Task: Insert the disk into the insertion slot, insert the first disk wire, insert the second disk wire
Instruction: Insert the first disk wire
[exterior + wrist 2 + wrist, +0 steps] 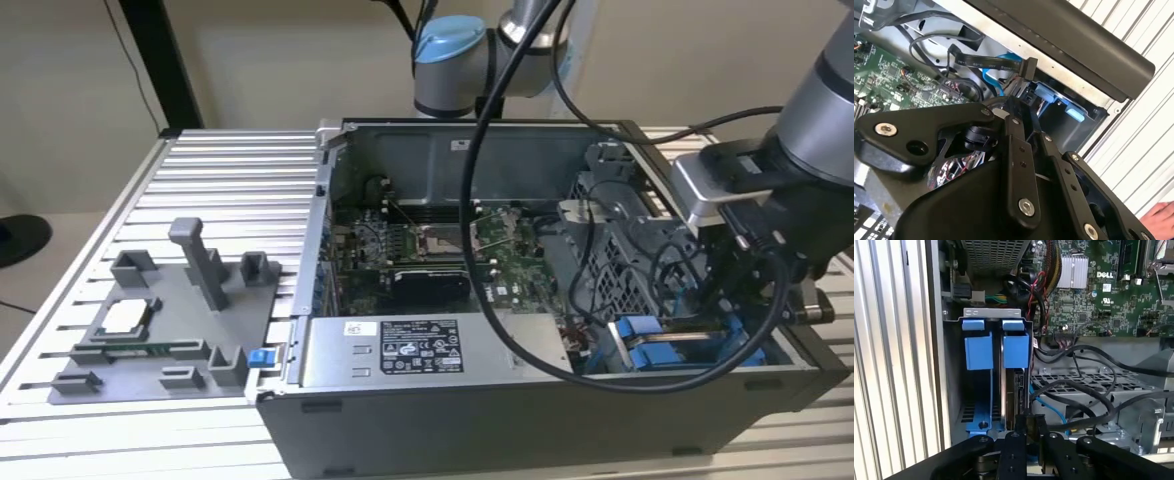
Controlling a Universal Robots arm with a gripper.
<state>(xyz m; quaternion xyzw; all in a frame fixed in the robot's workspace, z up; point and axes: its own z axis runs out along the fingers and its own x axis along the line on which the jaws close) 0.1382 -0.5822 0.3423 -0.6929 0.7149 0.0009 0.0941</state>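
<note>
The gripper's (1029,423) fingers (1019,440) are seen drawn close together in both wrist views, with only a narrow gap left between the tips. A small dark part is seen in that gap, just over the end of the disk (1016,390); whether it is actually gripped cannot be told. The gripper (1021,107) is lowered into the open case (534,415), at the corner on the exterior view's right.

The disk is seated on edge in the slot (1013,313), its blue carrier end level with the slot's rim. An empty blue tray (978,352) is held in the neighbouring bay, on the side nearer the case wall. A blue cable (1050,407) and several black cables (1079,390) are draped over the perforated cage just beside the disk. A flat black cable (989,62) with a connector is hung above the blue ends in the second wrist view. The motherboard (441,240) is mounted further inside the case. A hand (1160,218) is glimpsed outside the case, on the ribbed table (214,170).
</note>
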